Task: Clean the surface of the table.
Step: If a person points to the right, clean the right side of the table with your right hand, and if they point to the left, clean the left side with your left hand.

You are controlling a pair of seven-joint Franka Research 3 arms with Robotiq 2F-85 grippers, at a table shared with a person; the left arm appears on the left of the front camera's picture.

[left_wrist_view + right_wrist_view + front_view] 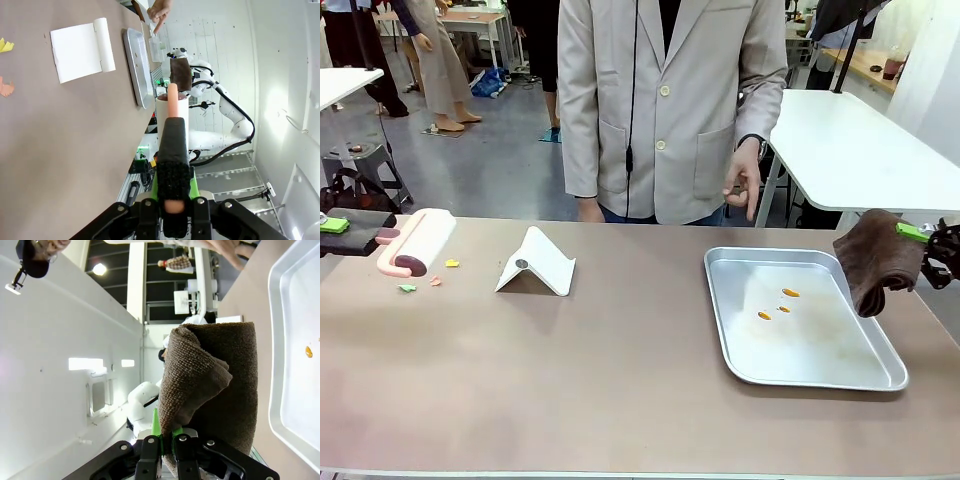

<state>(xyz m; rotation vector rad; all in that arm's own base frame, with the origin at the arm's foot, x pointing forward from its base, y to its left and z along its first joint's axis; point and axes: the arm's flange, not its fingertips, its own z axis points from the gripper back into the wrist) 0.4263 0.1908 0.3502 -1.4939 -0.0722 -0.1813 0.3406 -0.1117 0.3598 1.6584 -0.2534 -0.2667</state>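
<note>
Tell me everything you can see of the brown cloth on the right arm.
The brown cloth is a dark, coarse-woven towel, folded over on itself in thick layers. The right gripper is shut on one edge, and the rest droops in folds. It hangs by the right rim of the metal tray, seemingly clear of it; only the gripper visibly touches it.

The left gripper holds one lint roller (415,243); one tabletop carries one folded white card (537,262) and one metal tray (820,345). Three orange bits (790,293) lie in the tray, and there are three paper scraps (435,281) (yellow, green, pink). There is one brown cloth (873,258) and one person (670,100) at the table.
</note>
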